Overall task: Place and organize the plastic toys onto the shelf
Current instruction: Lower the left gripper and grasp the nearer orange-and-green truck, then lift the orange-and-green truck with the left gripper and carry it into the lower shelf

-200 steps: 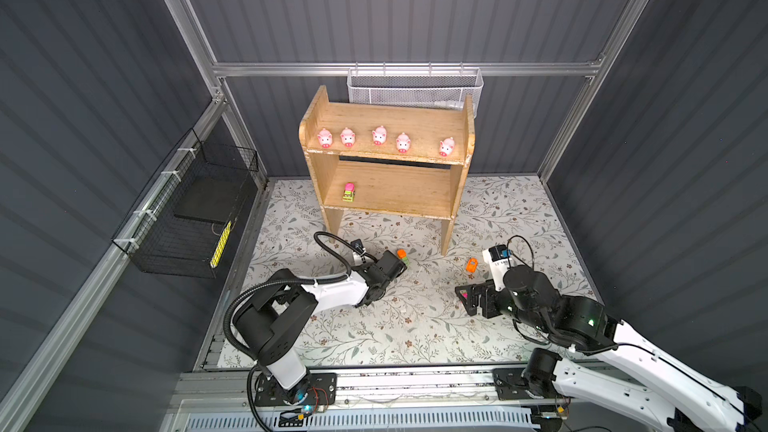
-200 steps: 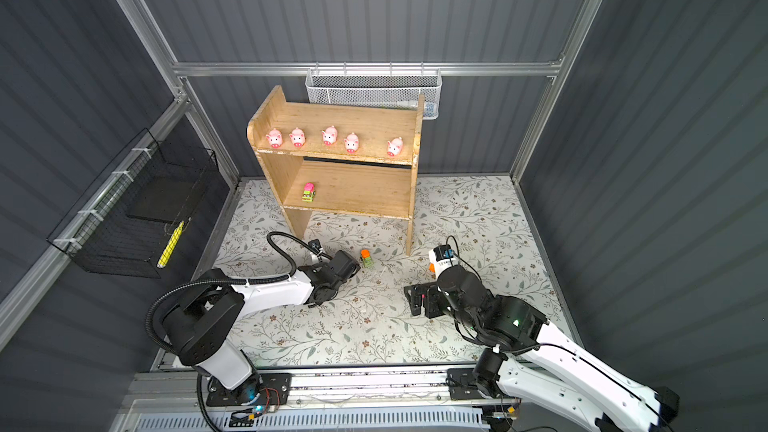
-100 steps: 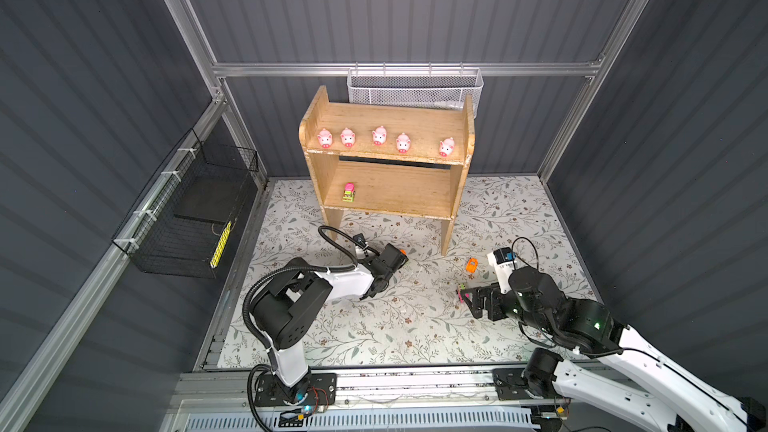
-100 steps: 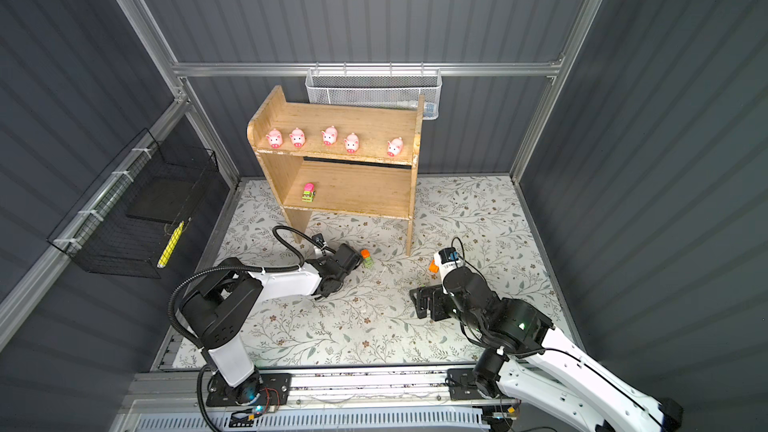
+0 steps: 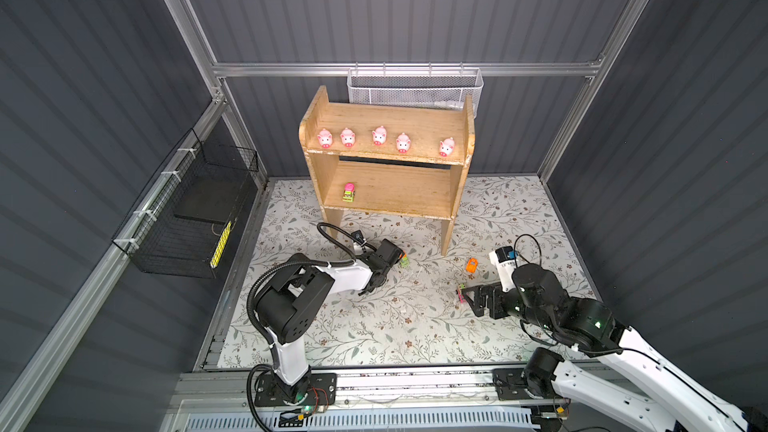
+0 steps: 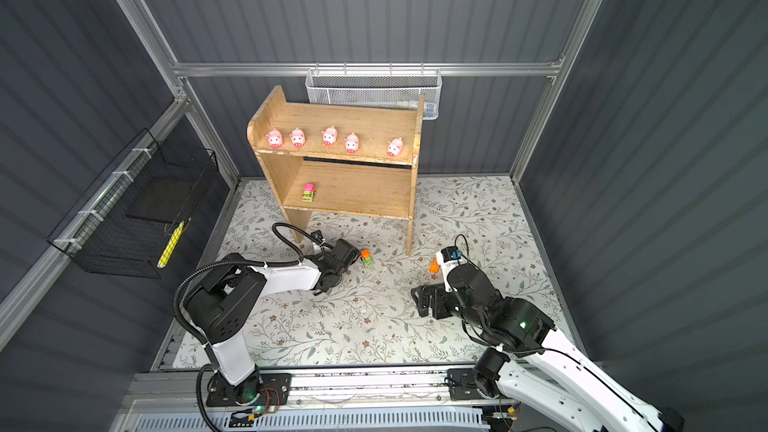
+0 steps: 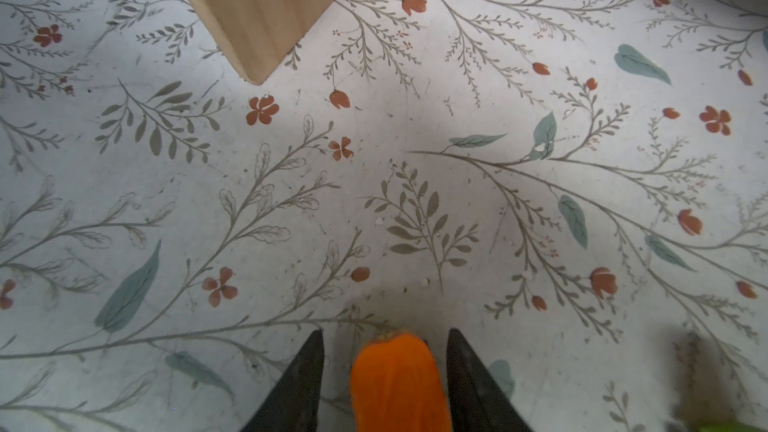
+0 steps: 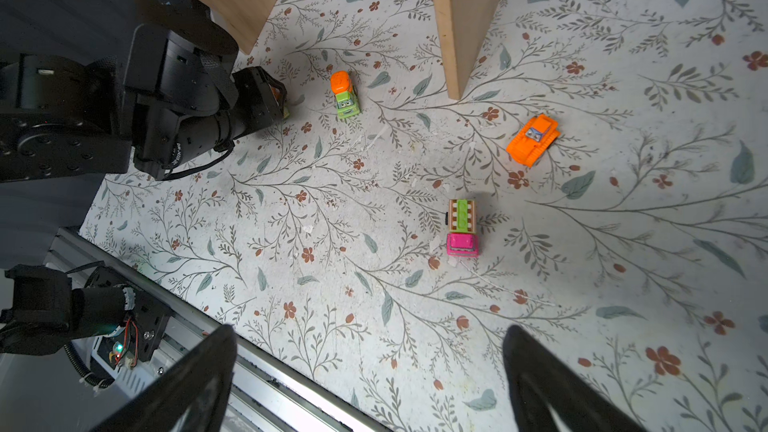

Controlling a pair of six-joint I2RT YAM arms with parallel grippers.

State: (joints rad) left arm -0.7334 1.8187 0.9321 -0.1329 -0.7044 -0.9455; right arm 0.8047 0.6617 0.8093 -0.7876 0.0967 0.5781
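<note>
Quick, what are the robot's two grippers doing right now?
Left gripper: jaws open around an orange toy, not clamped yet.
Right gripper: open, holding nothing.

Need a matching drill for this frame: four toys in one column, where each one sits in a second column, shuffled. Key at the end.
Toys
1. five round pink plastic pigs
2. pink-and-lime toy car
3. orange toy bulldozer
4. pink-cab toy truck with a lime bed

Places
A. floral mat, nearest the open right gripper
B. top tier of the light wooden shelf
C. mat, beside the shelf's front leg
D. shelf's lower tier

Pairs: 1-B, 2-D, 3-C, 4-A
</note>
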